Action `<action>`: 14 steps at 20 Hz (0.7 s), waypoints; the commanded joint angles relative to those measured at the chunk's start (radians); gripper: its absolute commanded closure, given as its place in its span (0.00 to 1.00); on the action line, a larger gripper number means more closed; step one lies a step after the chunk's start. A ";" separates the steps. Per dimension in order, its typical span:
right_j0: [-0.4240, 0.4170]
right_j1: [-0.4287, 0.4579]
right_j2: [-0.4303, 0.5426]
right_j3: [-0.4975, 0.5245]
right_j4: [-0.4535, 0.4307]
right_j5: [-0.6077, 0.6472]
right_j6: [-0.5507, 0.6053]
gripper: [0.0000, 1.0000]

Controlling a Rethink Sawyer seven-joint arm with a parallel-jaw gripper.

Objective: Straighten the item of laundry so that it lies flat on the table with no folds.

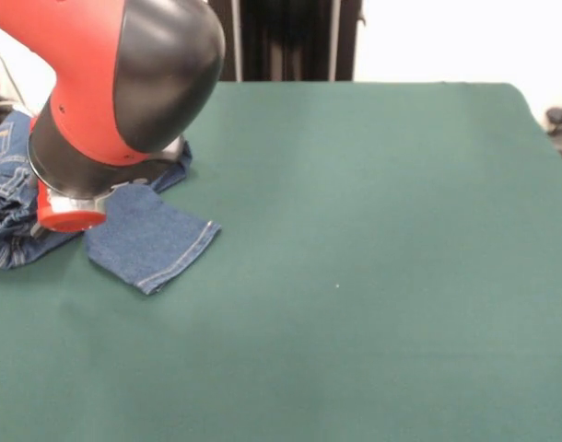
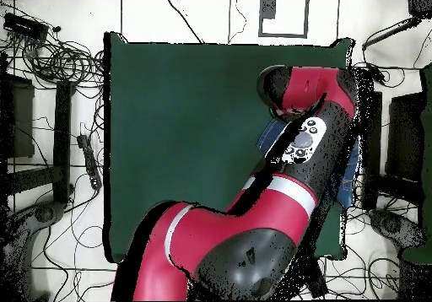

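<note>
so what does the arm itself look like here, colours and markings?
The arm is glossy red with black rounded joint caps and a white band across one link. In the overhead view a white panel with round buttons sits on the forearm. In the front view the big red-and-black housing ends in a black collar and a red cap. The gripper is hidden, so nothing on it.

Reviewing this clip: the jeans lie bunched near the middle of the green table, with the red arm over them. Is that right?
Not the middle. In the front view the jeans lie bunched at the left edge of the green table, partly running out of the picture. The red arm is indeed over them, as the overhead view also shows.
</note>
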 commanded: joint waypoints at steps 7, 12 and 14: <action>-0.024 0.009 0.120 0.143 -0.030 -0.081 -0.009 0.00; -0.051 0.029 0.145 0.145 -0.033 -0.117 -0.043 0.00; -0.055 0.034 0.151 0.150 -0.036 -0.135 -0.047 0.00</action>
